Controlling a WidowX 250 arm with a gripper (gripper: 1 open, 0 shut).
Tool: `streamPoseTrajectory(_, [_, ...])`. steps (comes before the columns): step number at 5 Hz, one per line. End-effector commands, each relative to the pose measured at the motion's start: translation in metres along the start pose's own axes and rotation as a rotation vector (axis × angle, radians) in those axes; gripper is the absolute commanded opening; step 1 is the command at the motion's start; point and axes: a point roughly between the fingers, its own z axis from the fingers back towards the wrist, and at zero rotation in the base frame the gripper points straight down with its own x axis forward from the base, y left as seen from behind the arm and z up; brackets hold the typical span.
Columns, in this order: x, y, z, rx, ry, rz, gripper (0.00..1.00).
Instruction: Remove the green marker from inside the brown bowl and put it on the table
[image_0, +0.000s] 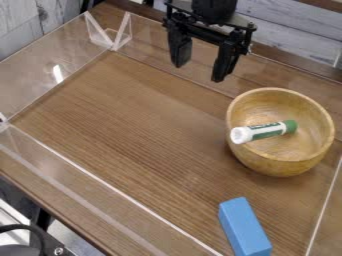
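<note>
So the green marker (263, 131) is sitting in the brown bowl (281, 166), below and right of the gripper (203, 62) in view, jaws wide apart.

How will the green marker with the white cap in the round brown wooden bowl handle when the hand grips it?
The green marker looks stiff, so it shouldn't bend. Its rounded barrel may roll or twist if pinched off-centre. It leans against the bowl's wall, so it could slide.
</note>
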Motion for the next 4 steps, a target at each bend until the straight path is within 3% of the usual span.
streamPoseTrajectory(1, [0.004, -0.011, -0.003, 0.000, -0.006, -0.055, 1.00])
streamPoseTrajectory(3, [0.013, -0.044, -0.004, 0.004, -0.045, -0.199, 1.00])
streamPoseTrajectory(4, [0.021, -0.061, -0.006, 0.007, -0.070, -0.236, 1.00])
